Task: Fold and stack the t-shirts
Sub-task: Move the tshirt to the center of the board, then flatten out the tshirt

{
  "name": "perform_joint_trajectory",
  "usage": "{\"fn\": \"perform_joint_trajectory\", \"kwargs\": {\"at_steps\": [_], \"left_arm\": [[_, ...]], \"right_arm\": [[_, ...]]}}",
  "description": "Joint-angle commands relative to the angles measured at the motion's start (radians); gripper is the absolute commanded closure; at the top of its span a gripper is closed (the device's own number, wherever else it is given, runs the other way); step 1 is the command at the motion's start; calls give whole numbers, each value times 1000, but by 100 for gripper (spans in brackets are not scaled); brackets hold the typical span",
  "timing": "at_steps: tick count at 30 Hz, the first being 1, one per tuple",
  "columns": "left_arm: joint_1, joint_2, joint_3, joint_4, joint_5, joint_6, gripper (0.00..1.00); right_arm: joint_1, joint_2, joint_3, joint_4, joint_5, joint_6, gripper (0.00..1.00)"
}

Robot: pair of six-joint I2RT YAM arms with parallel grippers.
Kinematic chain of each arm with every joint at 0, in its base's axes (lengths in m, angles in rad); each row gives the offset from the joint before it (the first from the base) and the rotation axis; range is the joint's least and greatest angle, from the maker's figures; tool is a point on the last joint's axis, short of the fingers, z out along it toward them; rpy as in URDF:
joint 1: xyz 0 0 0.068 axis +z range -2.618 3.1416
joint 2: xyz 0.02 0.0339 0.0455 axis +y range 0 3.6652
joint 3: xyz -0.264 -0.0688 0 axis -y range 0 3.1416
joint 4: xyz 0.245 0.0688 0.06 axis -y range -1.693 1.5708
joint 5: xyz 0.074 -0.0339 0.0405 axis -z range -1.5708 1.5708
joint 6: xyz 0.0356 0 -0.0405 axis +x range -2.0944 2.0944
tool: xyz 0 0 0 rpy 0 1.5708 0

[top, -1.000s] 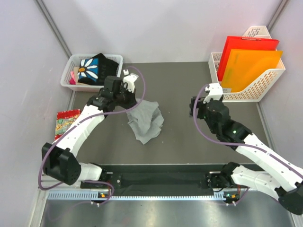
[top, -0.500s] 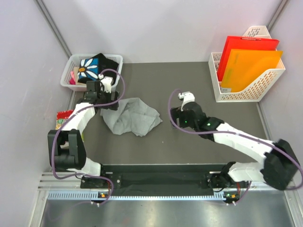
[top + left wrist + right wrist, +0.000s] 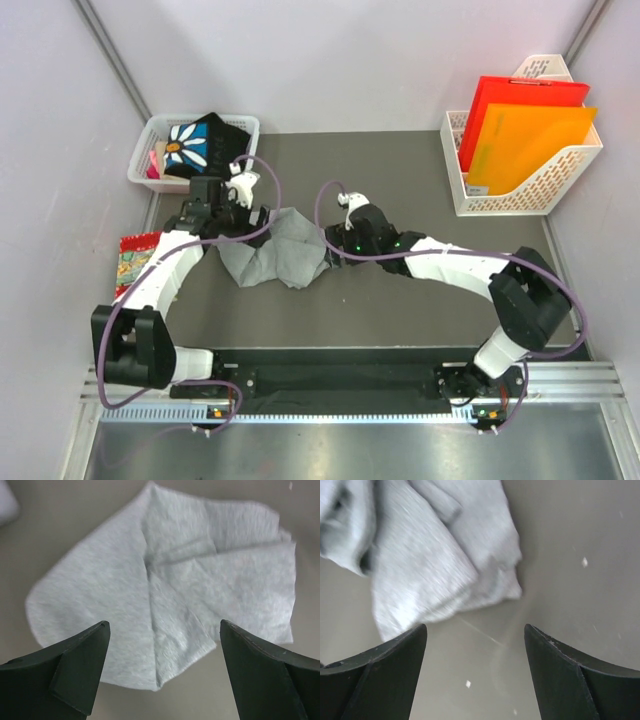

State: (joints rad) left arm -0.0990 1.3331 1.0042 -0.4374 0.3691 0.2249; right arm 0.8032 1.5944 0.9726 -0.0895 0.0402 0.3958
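The light grey t-shirt lies crumpled on the dark table, left of centre. My left gripper hovers at its upper left edge, open and holding nothing. In the left wrist view the grey t-shirt spreads out beyond the wide-apart fingers of the left gripper. My right gripper is at the cloth's right edge, open and empty. In the right wrist view the right gripper is over bare table, just short of a corner of the grey t-shirt. The black t-shirt with a daisy print sits bunched in a basket.
A white basket stands at the back left corner. A small red patterned packet lies at the table's left edge. A white file rack with red and orange folders stands at the back right. Walls close in on both sides.
My left gripper opened and let go of the grey t-shirt, which dropped and now lies spread on the table. My right arm swung left to the cloth's right edge.
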Motion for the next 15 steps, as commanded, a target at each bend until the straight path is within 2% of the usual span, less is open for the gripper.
{"fn": "perform_joint_trajectory", "kwargs": {"at_steps": [1,7,15], "left_arm": [[-7,-20,-114,-35,-7,76,5],[-7,11,-209,23,-97,80,7],[-7,58,-214,75,-140,68,9]], "right_arm": [[19,24,92,76,-64,17,21],[21,87,143,82,-111,44,25],[21,144,163,106,-123,61,31]]}}
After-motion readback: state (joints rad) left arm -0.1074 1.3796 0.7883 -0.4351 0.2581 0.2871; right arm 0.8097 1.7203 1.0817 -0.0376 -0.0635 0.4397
